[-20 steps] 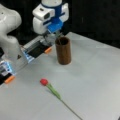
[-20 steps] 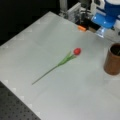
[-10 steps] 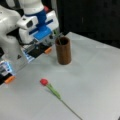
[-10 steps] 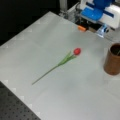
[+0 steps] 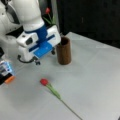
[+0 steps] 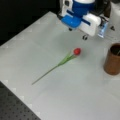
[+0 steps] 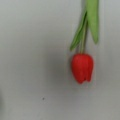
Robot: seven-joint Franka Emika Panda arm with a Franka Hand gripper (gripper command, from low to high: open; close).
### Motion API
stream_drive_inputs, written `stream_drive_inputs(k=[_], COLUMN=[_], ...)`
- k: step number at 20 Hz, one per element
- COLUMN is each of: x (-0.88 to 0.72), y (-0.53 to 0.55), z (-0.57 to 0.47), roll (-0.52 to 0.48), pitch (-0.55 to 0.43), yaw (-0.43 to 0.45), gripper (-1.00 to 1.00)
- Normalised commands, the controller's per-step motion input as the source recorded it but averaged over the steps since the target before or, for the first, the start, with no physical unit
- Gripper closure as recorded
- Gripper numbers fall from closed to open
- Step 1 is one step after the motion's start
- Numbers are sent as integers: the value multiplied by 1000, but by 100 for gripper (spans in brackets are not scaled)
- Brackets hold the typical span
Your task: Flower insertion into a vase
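Table [image 5: 100, 75] first, pale and wide in both front views, carrying everything. Above it hangs the gripper [image 5: 45, 58], its white and blue head filling a front view's upper left, fingertips above the surface with nothing between them that shows; the jaws are wide apart. Just beside it, to its right in a front view, stands the vase [image 5: 63, 51], brown, upright, mouth open. It sits at a front view's right edge too [image 6: 112, 60]. Flower [image 5: 53, 90] lies flat on the table, apart from the vase, red head [image 7: 82, 67] pointing toward the gripper, green stem trailing away. Wrist view shows that bloom close below.
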Motion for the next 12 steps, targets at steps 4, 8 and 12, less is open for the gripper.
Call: stream_drive_inputs(k=[4,8,12], x=[588,295,193], y=[-431,-150,11], z=[31,-6,-79], roll=[-79,-53,-41], pitch=[279,245,181], yaw=[109,215,240], gripper=[-100,-100,-100])
